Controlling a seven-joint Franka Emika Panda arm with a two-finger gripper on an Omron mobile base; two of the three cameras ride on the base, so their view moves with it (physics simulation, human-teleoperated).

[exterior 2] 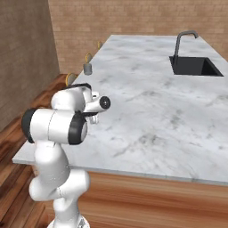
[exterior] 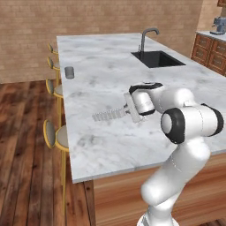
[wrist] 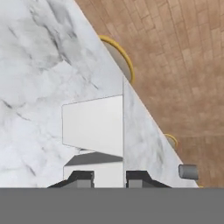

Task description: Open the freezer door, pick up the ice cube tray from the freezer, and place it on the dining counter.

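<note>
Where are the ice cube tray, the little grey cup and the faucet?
ice cube tray (exterior: 109,115): left base view, its ridged middle.
grey cup (exterior: 69,72): left base view, its side.
faucet (exterior: 144,39): left base view, its upright neck.

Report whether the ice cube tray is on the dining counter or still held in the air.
Held in the air: the gripper is clamped on the ice cube tray above the dining counter.

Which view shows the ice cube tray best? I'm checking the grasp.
Left base view: the ice cube tray sticks out sideways from the gripper over the dining counter. The hand view shows it edge-on; the right base view hides it.
</note>
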